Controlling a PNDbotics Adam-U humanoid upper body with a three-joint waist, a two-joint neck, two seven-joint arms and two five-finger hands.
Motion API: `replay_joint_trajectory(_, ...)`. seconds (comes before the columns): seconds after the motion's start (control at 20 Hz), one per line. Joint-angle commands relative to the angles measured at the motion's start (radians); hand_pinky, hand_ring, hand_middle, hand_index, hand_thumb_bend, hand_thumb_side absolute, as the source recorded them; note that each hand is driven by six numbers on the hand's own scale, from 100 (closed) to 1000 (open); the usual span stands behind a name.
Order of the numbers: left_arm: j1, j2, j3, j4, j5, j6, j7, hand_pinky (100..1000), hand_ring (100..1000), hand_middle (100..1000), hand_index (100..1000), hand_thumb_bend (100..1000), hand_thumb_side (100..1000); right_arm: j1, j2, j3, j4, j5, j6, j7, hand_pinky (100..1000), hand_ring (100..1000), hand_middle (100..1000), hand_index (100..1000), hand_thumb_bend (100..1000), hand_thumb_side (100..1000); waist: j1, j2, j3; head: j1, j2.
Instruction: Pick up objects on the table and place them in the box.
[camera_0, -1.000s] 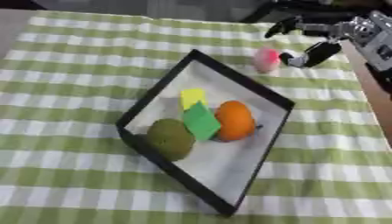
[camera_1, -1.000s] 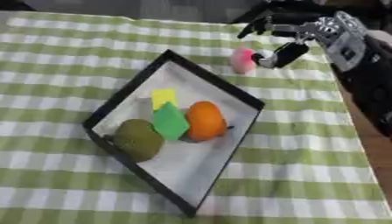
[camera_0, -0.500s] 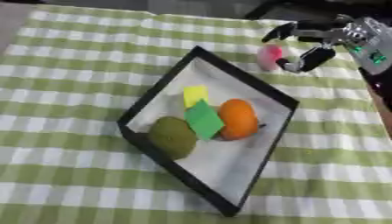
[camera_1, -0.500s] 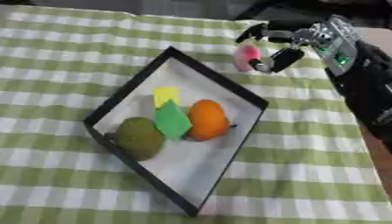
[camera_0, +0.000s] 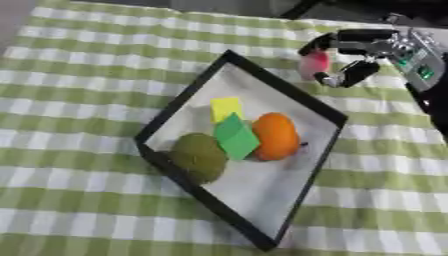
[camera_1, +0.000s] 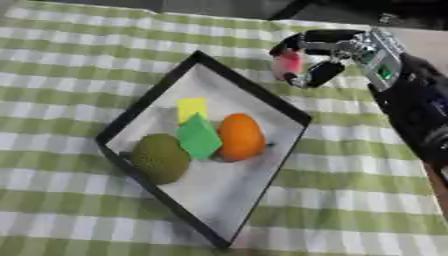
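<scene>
The right hand (camera_0: 363, 52) entered from the upper right of both eye views, its black-and-silver forearm running back toward the right edge. Its fingers (camera_0: 337, 39) and thumb were open round a small pink object (camera_0: 313, 63) — the hand was not yet grasping it, with the fingers arched over the top and the thumb below. The pink object sat at the hand's left end, between the fingertips and the thumb; whether it touched the bench (camera_0: 79, 60) could not be told.

Just below and to the left of the hand lay the black-rimmed box (camera_0: 175, 165), a shallow tray with a pale floor, set askew on the bench. The far corner and upper right rim of the box lay just beside the pink object, which was outside the rim.

Inside the box, well down and to the left of the hand, were four items:
- an orange fruit (camera_0: 276, 136), nearest the hand;
- a green block (camera_0: 236, 137), touching the orange fruit on its left side;
- a yellow block (camera_0: 227, 107), just above the green block;
- a dull green fruit (camera_0: 199, 157) — farthest from the hand, near the box's left rim.

The bench was covered by a green-and-white checked cloth (camera_0: 385, 165). The left hand appeared in neither view.
</scene>
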Motion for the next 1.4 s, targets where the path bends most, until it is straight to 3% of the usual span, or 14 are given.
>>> replay_joint_trajectory(0.05, -0.007, 0.012, 0.003, -0.019, 0.001, 0.0, 0.002, 854, 745, 765, 818, 238, 737, -0.02, -0.024, -0.017, 0.005, 0.036, -0.013, -0.004, 909, 992, 794, 933, 157, 298, -0.011, 0.002, 0.001, -0.004, -0.014)
replay_joint_trajectory(0.45, -0.006, 0.005, 0.001, -0.018, 0.003, 0.002, -0.001, 856, 745, 764, 818, 235, 745, -0.029, -0.025, -0.042, 0.029, 0.13, 0.004, -0.08, 904, 980, 772, 933, 237, 211, -0.012, 0.012, 0.005, -0.009, -0.027)
replay_joint_trajectory(0.65, -0.006, 0.004, 0.001, -0.019, 0.004, 0.001, -0.002, 857, 734, 764, 817, 235, 746, -0.033, -0.023, -0.055, 0.046, 0.168, 0.007, -0.122, 896, 965, 752, 926, 274, 109, -0.013, 0.02, 0.012, -0.015, -0.035)
replay_joint_trajectory(0.8, -0.006, 0.003, 0.0, -0.019, 0.005, 0.002, -0.003, 858, 725, 764, 816, 232, 752, -0.036, -0.021, -0.065, 0.052, 0.181, 0.006, -0.162, 880, 940, 713, 899, 299, 100, -0.012, 0.026, 0.015, -0.017, -0.041)
replay_joint_trajectory(0.95, -0.007, 0.002, -0.001, -0.018, 0.006, 0.003, -0.007, 858, 723, 762, 812, 230, 754, -0.037, -0.02, -0.071, 0.05, 0.188, 0.004, -0.214, 861, 914, 678, 859, 275, 100, -0.011, 0.03, 0.017, -0.02, -0.045)
replay_joint_trajectory(1.05, -0.008, 0.002, -0.002, -0.018, 0.006, 0.004, -0.009, 858, 722, 758, 808, 229, 757, -0.027, -0.027, -0.075, 0.038, 0.184, 0.007, -0.271, 833, 873, 635, 807, 196, 100, -0.01, 0.033, 0.018, -0.021, -0.048)
replay_joint_trajectory(1.1, -0.008, 0.001, -0.002, -0.018, 0.006, 0.004, -0.01, 858, 722, 757, 807, 229, 758, -0.019, -0.031, -0.074, 0.032, 0.179, 0.008, -0.307, 815, 850, 615, 784, 109, 100, -0.01, 0.034, 0.018, -0.021, -0.049)
replay_joint_trajectory(1.4, -0.008, -0.001, -0.004, -0.017, 0.01, 0.005, -0.016, 859, 722, 753, 805, 232, 771, 0.01, -0.047, -0.056, 0.01, 0.127, 0.011, -0.429, 778, 802, 574, 737, 100, 100, -0.009, 0.036, 0.018, -0.022, -0.051)
